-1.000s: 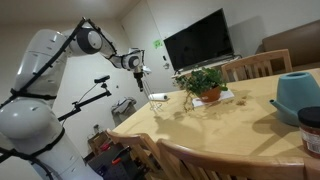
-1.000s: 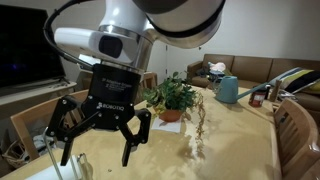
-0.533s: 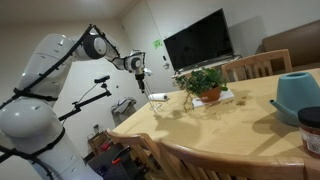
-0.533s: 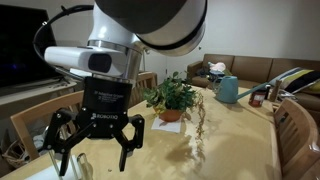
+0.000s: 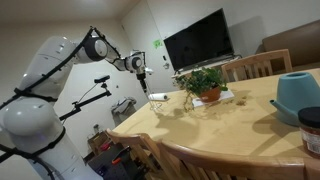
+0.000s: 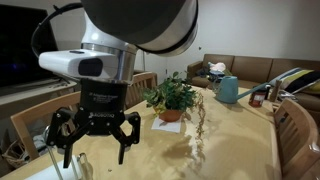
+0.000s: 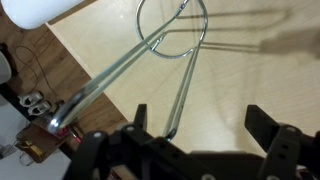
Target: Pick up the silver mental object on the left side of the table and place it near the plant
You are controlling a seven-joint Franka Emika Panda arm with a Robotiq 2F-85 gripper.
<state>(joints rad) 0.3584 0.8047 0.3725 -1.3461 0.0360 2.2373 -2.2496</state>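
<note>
The silver metal object [image 7: 150,60] is a wire loop with two long prongs, standing upright on the light wooden table [image 5: 200,130] near its end edge. It also shows in both exterior views [image 5: 158,97] [image 6: 83,164]. My gripper [image 7: 205,135] is open and empty, hovering just above the object, with one prong running under the fingers. It shows in both exterior views [image 5: 141,76] [image 6: 95,142]. The potted plant [image 5: 205,82] [image 6: 172,98] stands farther along the table on a white base.
A teal watering can [image 5: 297,95] [image 6: 229,90] and a jar [image 5: 311,130] are at the far end. A dried twig [image 6: 197,130] lies near the plant. Wooden chairs [image 5: 255,66] ring the table. A TV [image 5: 200,40] hangs behind. A white item [image 7: 40,10] lies by the object.
The gripper has come lower toward the table end above the silver object and stays open. The object and plant have not moved.
</note>
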